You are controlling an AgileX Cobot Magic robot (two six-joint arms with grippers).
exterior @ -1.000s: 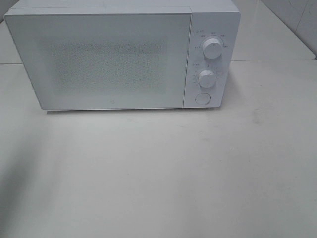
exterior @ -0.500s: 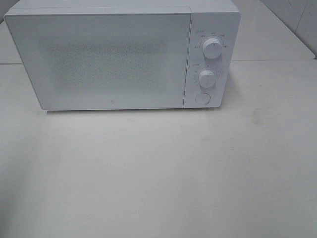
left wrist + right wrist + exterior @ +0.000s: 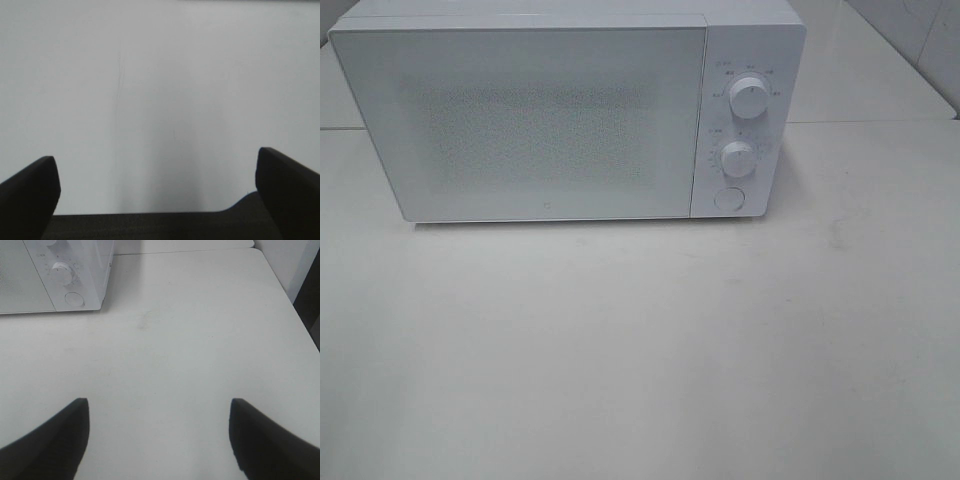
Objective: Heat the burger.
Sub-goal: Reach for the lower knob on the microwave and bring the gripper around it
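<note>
Burger shows in no view, perhaps behind the shut door (image 3: 535,120) of the microwave (image 3: 750,45), while left gripper (image 3: 155,160) and right gripper (image 3: 159,402) hang spread and empty, so the next move probably means reaching for the lower knob (image 3: 738,159) or round button (image 3: 728,198).

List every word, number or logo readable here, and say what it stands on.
Nothing can be read outright.
Marks around the upper knob of the microwave: too small and blurred.
Marks around the lower knob: the same.
A tiny mark low on the door: too small to read.
</note>
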